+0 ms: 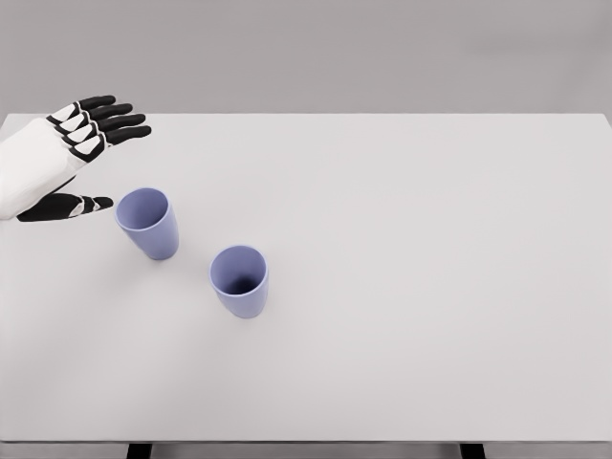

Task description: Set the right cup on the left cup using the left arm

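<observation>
Two lilac-blue cups stand upright on the white table (pixel 430 239). The left cup (pixel 148 223) is at the left of the table; the right cup (pixel 239 280) sits a little nearer and to its right. My left hand (pixel 107 163) hovers at the far left, just left of and above the left cup, with its black fingers spread and the thumb apart below them. It holds nothing and touches neither cup. No right arm appears.
The table's front edge runs along the bottom of the view, with two dark legs showing beneath it. A plain grey wall lies behind the table.
</observation>
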